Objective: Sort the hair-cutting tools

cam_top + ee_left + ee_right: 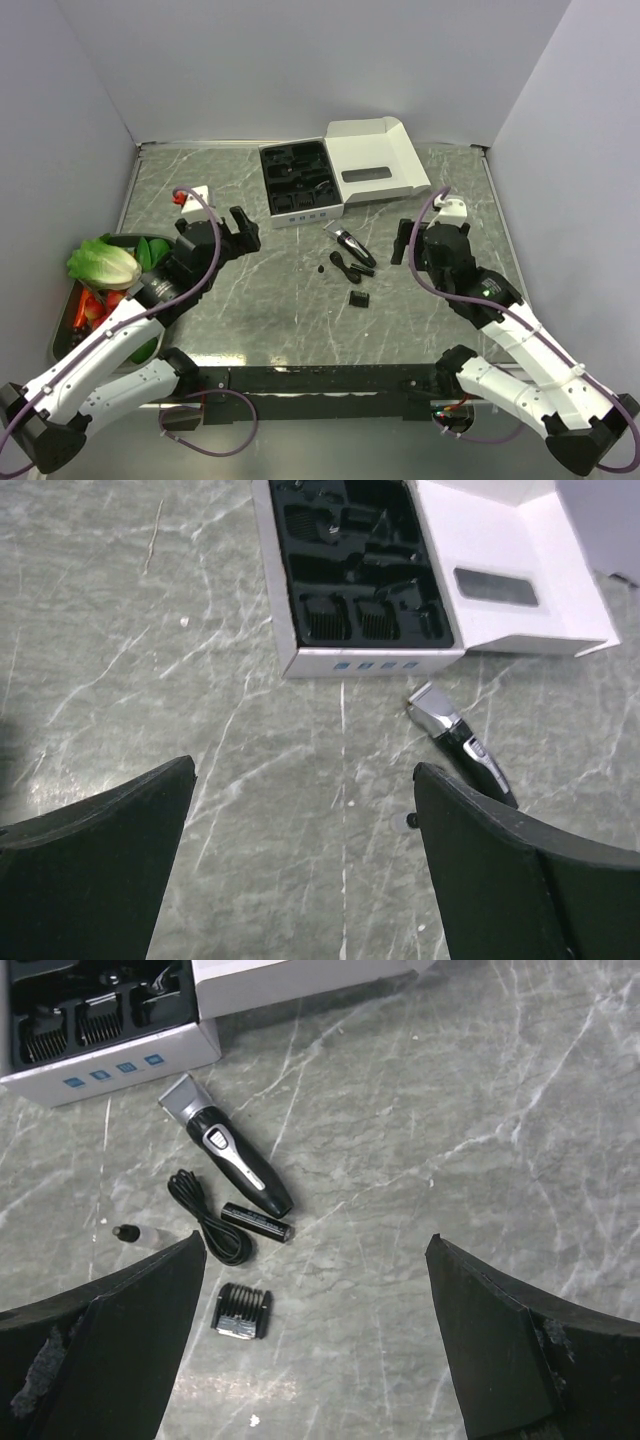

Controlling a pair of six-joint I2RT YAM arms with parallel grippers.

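Left gripper (303, 775) and right gripper (315, 1245): both spread wide, holding nothing. Clipper (225, 1155), cord (205, 1220) and comb attachment (242, 1311) lie mid-table (250, 300), on the near side of the box (300, 180) toward the far edge.

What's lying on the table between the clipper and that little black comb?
A short black cylinder and the looped cord lie between the clipper and the comb; the right wrist view shows it best.

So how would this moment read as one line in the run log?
left tool open, empty | right tool open, empty | clipper, cord, comb attachment loose on table near box
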